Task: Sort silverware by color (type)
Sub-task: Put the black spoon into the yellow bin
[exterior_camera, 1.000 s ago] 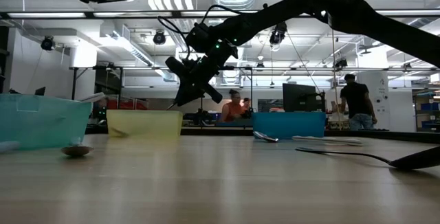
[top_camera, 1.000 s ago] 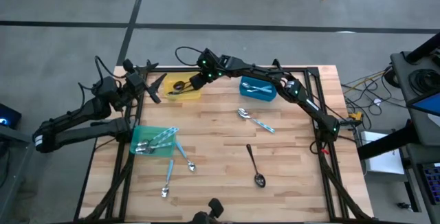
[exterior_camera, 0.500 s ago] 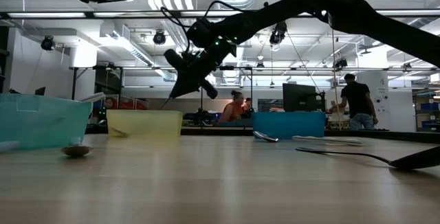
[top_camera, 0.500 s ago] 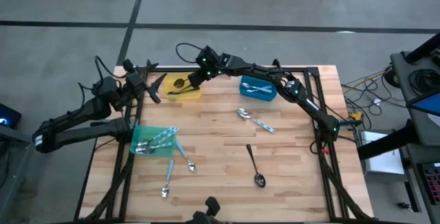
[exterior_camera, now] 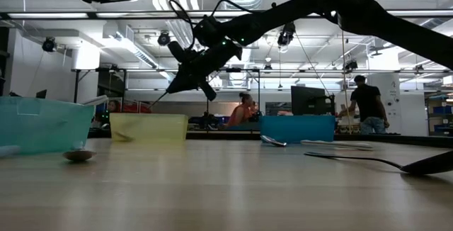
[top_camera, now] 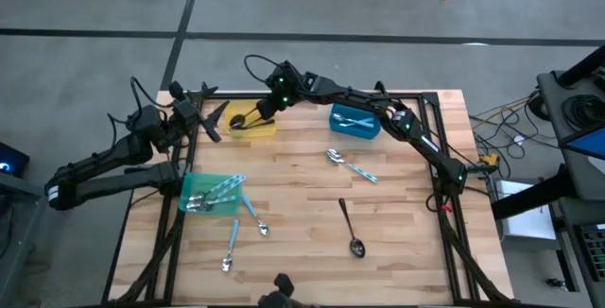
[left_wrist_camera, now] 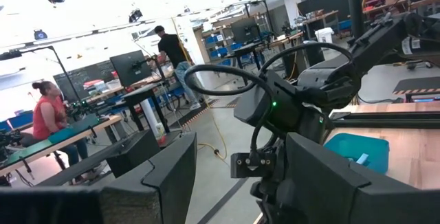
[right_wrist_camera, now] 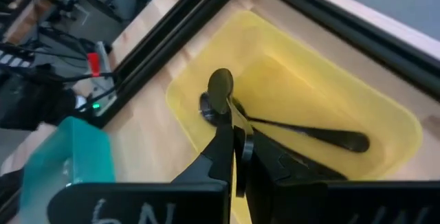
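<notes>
My right gripper [top_camera: 257, 112] [right_wrist_camera: 236, 140] hangs over the yellow bin [top_camera: 253, 122] at the table's far left, shut on a dark spoon [right_wrist_camera: 221, 89] whose bowl sticks out past the fingertips. Another dark spoon [right_wrist_camera: 313, 135] lies on the floor of that bin [right_wrist_camera: 344, 100]. My left gripper [top_camera: 216, 122] [left_wrist_camera: 237, 183] waits open just left of the yellow bin, with nothing between its fingers. More silverware lies on the table: a blue-handled spoon [top_camera: 351, 165], a dark spoon [top_camera: 350, 228] and two blue-handled pieces [top_camera: 233, 245] [top_camera: 255, 218]. My right gripper pinches the dark spoon's stem [right_wrist_camera: 232, 122] between its two fingers, well back from the bowl. The fingers slant down from the table's right toward the left and lie along the spoon. The spoon is lifted clear, its bowl end [exterior_camera: 157, 99] sloping down over the yellow bin [exterior_camera: 148, 127].
A green bin [top_camera: 210, 193] at the left holds several blue-handled utensils. A blue bin [top_camera: 354, 121] at the far middle holds a light utensil. A black frame [top_camera: 430, 100] borders the table. People work at desks in the room behind.
My right gripper has tipped upward over the yellow bin. Its fingertips, with the spoon's end, have risen and swung a little toward the table's left.
</notes>
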Controlling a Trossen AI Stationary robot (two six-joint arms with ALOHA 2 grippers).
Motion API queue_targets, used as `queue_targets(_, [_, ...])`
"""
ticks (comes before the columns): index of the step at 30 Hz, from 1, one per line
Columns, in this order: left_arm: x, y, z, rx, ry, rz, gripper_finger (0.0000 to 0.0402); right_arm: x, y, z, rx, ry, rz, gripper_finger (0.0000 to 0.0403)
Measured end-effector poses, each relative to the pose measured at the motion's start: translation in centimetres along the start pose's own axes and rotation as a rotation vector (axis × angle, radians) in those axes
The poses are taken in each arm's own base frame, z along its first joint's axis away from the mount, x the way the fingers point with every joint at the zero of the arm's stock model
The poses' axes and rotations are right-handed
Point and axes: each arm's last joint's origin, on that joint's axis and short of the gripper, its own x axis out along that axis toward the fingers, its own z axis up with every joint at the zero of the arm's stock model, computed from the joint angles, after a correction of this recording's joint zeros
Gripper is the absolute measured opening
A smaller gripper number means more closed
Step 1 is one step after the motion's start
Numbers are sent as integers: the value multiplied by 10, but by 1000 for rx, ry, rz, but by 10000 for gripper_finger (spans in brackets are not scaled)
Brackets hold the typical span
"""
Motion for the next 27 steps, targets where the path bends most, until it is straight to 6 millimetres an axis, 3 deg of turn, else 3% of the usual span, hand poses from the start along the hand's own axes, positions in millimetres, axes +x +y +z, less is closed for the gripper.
queue_targets(15, [0,0,0,0,-1,0,204,4,-7,-12,26,63,-33,13])
queue_targets(27, [0,0,0,0,0,0,204,5,-8,-12,25,57,-49,84])
